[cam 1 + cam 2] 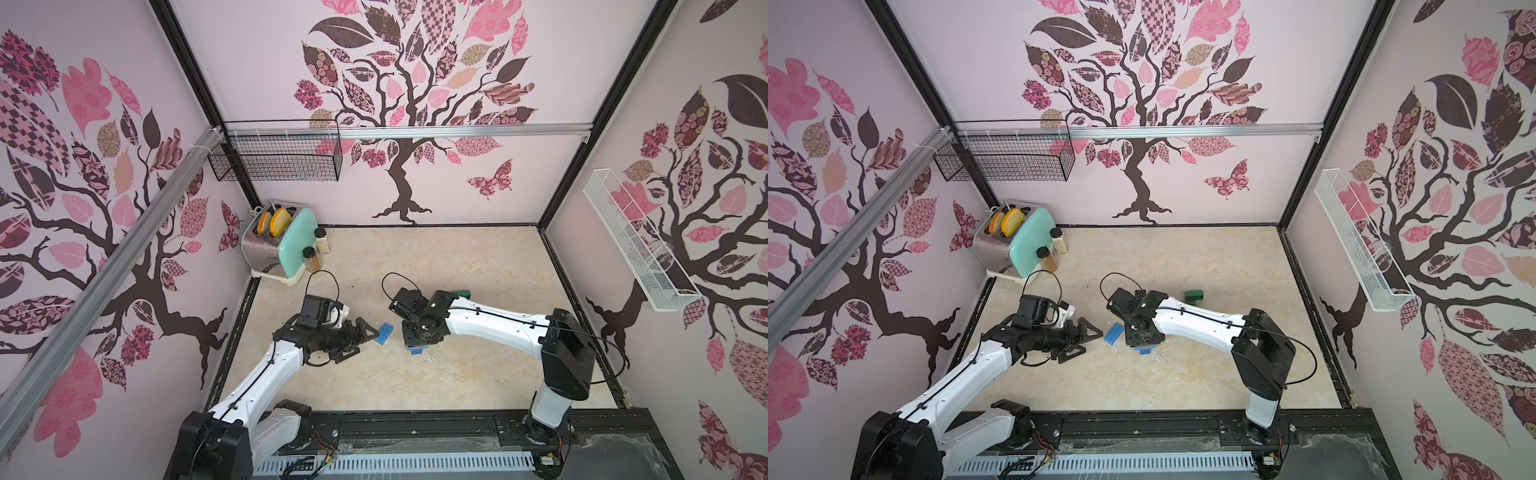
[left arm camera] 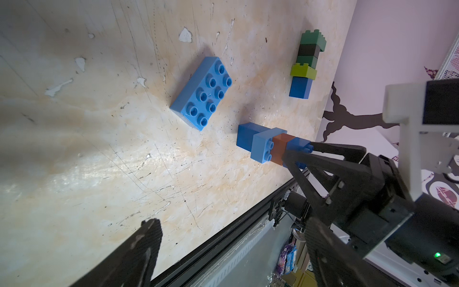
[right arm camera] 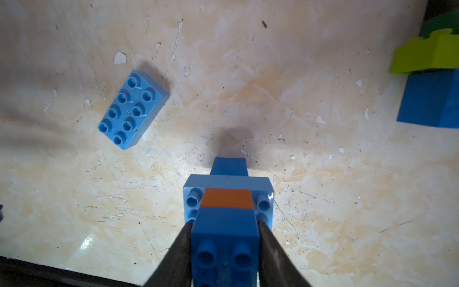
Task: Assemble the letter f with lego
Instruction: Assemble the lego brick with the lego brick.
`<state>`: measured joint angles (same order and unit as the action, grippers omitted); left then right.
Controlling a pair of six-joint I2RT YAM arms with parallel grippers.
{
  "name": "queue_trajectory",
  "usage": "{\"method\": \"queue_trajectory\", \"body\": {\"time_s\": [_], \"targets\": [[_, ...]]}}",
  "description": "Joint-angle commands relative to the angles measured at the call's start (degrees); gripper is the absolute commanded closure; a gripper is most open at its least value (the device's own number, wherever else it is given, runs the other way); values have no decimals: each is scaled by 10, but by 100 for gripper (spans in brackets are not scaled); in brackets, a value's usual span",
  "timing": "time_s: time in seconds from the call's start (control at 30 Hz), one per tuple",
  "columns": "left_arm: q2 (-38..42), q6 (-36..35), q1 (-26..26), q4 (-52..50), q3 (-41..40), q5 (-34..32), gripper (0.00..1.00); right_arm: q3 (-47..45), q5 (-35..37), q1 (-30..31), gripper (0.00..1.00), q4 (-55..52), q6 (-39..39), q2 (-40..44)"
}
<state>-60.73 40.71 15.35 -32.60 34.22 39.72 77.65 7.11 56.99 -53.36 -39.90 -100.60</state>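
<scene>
A lego stack stands on the table: a blue base [image 2: 248,136], a wider light blue brick [image 2: 263,146], a brown one [image 2: 282,146] and a blue top brick [image 3: 224,238]. My right gripper [image 3: 224,223] reaches down over it, shut on the top blue brick with a finger against each side; in both top views the arm hides most of the stack [image 1: 417,350]. A loose light blue oblong brick [image 2: 202,93] lies studs up between the arms. My left gripper [image 1: 368,340] hovers open and empty beside that brick. A second stack [image 2: 306,64] of dark green, black, lime and blue bricks stands behind the right arm.
A toaster [image 1: 282,245] with two spice jars [image 1: 322,241] sits in the back left corner. A black wire basket [image 1: 282,162] hangs on the back wall and a white one [image 1: 636,241] on the right wall. A black rail [image 1: 415,428] borders the table's front.
</scene>
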Motion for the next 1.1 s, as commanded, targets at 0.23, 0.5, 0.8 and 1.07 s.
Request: {"method": "queue_trajectory", "body": {"time_s": [0.23,0.5,0.8,1.07], "targets": [[-4,-6,-3,8,-2,1,6,24,6,3,53,-13,-1,8],[-6,2,-5,7,-1,-2,6,72,28,3,40,-44,20,26],[-72,51,5,59,1,-9,5,119,18,-9,9,-72,61,45],[-130,165,23,136,-1,-29,5,97,-28,-54,1,-55,84,74]]}}
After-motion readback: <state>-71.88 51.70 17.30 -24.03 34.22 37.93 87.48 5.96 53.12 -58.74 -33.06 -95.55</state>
